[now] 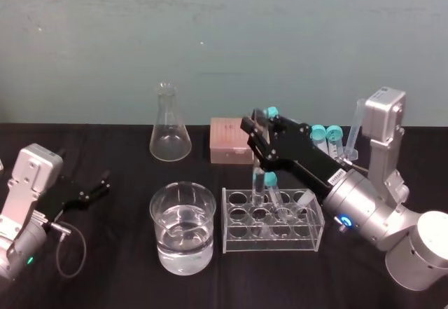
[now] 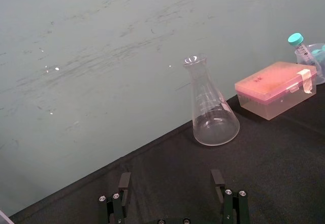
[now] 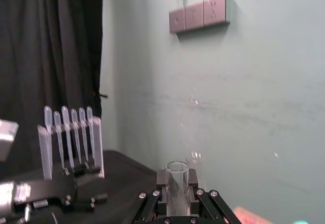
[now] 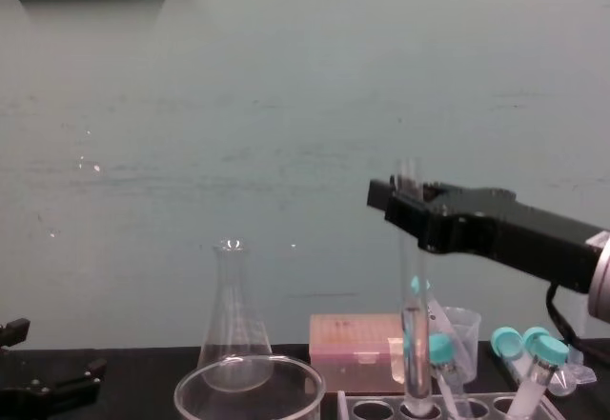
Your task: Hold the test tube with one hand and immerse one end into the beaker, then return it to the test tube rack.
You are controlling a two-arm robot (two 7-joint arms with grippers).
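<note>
Right hand (image 4: 405,201): pinching the test tube (image 4: 412,306) near its rim, upright.
Test tube: its lower end sits at a hole of the test tube rack (image 1: 234,242), among the teal-capped tubes (image 1: 270,179).
Snag risk: if I swing toward the beaker (image 1: 159,228) before lifting clear, I may tip the rack.
Slip risk: the smooth glass could slide through my pinch.
Left hand (image 1: 94,186): spread, parked far left.

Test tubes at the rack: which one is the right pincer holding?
The tall uncapped test tube, upright in the right pincer, lower end at the test tube rack; the teal-capped tubes are shorter.
</note>
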